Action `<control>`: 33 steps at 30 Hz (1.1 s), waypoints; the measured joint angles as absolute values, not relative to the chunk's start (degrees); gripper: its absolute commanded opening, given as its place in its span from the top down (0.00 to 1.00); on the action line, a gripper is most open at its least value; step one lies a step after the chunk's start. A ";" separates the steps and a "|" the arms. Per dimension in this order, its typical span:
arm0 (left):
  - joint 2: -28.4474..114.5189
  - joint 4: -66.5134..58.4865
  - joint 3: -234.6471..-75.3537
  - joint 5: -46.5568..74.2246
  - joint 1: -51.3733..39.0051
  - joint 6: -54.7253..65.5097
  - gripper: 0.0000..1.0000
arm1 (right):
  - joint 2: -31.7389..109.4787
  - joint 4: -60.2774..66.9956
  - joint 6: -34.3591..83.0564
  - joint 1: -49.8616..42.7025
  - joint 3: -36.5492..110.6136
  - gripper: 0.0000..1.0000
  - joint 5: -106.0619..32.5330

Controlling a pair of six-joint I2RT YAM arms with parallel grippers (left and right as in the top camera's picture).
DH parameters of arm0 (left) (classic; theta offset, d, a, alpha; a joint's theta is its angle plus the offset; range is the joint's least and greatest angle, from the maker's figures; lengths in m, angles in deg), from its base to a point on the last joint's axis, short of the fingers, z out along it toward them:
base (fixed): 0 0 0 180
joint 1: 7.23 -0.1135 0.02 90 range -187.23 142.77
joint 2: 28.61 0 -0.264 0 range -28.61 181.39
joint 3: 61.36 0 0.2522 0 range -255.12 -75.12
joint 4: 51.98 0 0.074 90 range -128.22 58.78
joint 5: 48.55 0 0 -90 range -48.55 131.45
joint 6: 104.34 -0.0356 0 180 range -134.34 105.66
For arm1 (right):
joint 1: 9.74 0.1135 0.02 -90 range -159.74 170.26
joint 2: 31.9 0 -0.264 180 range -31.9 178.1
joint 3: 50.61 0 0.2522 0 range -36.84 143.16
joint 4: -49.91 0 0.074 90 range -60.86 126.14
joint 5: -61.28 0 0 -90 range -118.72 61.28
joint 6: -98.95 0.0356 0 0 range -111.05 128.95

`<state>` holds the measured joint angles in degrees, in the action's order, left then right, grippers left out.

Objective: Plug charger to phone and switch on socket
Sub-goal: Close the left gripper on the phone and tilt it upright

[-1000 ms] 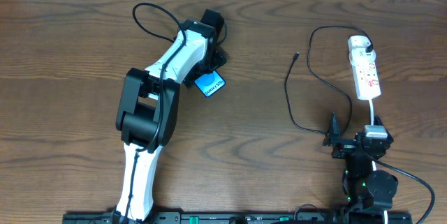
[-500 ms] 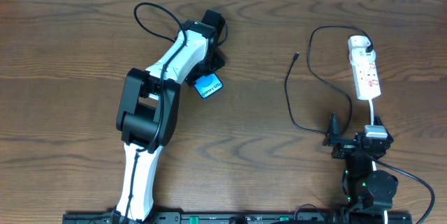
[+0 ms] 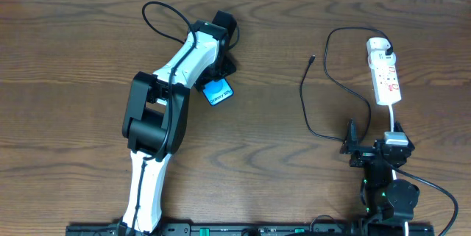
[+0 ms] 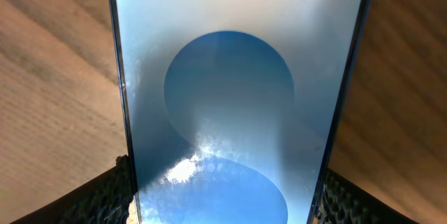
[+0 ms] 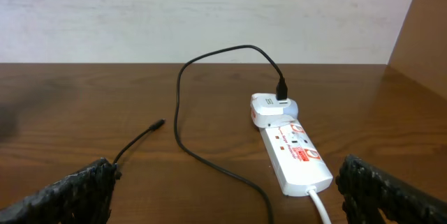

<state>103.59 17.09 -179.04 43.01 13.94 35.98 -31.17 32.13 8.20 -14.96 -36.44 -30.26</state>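
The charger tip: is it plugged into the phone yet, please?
Unplugged: the charger tip lies on the table, well apart from the phone.

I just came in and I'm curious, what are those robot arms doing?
The left hand is gripping the slim bright-blue phone by its long sides on the brown wooden table. The right hand hangs open near the long thin black charger cable, whose free tip lies loose on the wood. Its other end is plugged into the narrow white power strip. Nothing is plugged into the phone yet.
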 measured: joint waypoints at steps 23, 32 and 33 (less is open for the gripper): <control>103.50 18.68 -179.06 41.79 13.87 33.21 0.20 | -31.17 32.11 8.20 -14.96 -36.44 0.01 -30.26; 103.48 18.79 -179.06 41.33 13.87 32.48 0.20 | -31.17 32.13 8.20 -14.96 -36.44 0.01 -30.26; 103.48 18.79 -179.06 41.33 13.87 32.31 0.20 | -31.17 32.13 8.20 -14.96 -36.44 0.01 -30.26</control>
<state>103.48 18.79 -179.06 41.33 13.87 32.31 -31.17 32.13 8.20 -14.96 -36.44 -30.26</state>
